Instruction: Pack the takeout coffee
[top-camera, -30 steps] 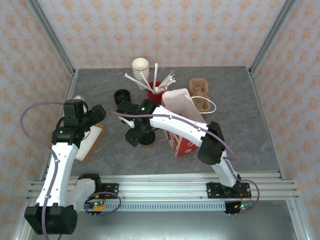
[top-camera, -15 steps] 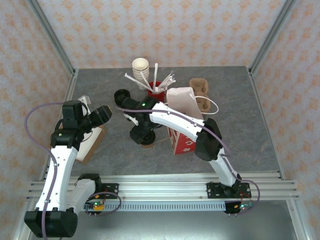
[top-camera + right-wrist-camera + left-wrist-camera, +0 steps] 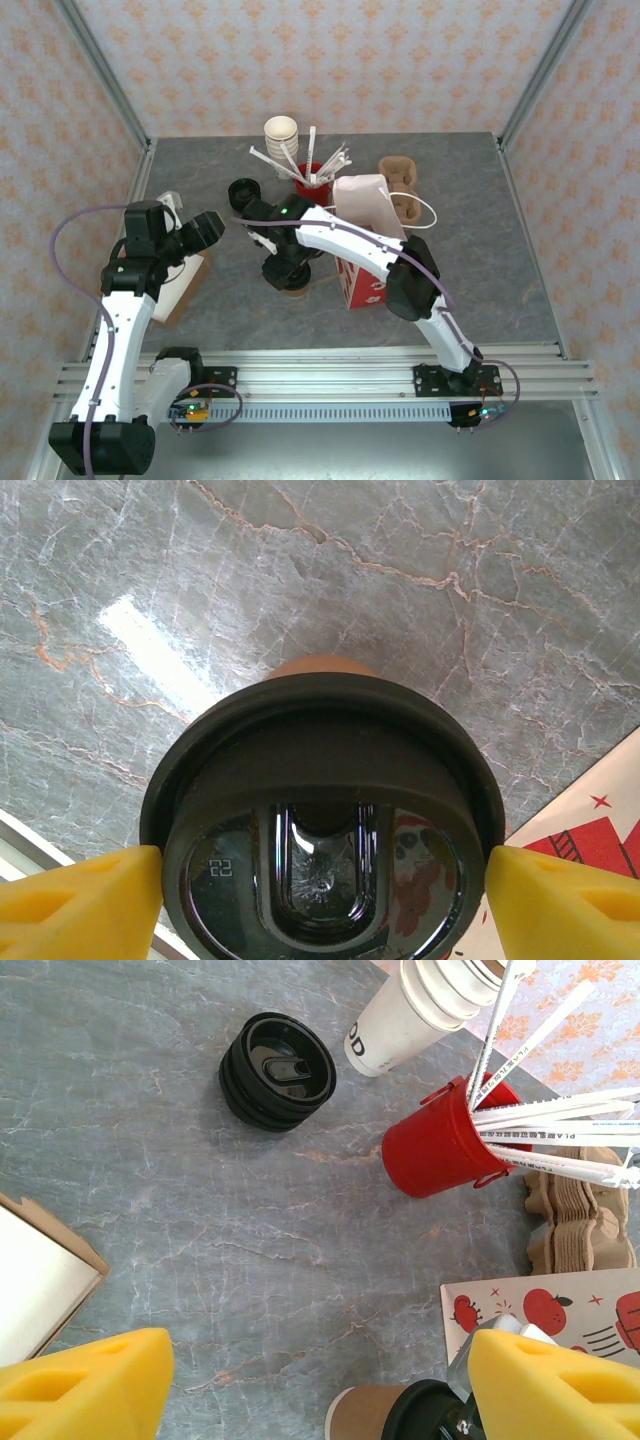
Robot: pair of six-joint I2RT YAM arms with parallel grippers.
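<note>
The takeout coffee (image 3: 320, 820), a brown paper cup with a black lid, stands on the grey table just left of the red-and-white paper bag (image 3: 365, 245). My right gripper (image 3: 285, 268) hangs straight over it. Its yellow fingertips (image 3: 90, 900) press the lid's rim on both sides. The cup's brown wall (image 3: 375, 1415) shows at the bottom of the left wrist view, beside the bag (image 3: 540, 1305). My left gripper (image 3: 205, 228) hovers to the left of the cup, open, with bare table between its fingers (image 3: 100, 1385).
Loose black lids (image 3: 243, 190) are stacked behind the cup. Cream cups (image 3: 281, 132), a red bucket of straws (image 3: 310, 178) and cardboard carriers (image 3: 400, 185) line the back. A flat white box (image 3: 180, 280) lies under the left arm.
My right gripper's jaws have narrowed onto the coffee's lid, and its arm has shifted slightly. The left gripper edged up and to the right earlier and now holds still.
</note>
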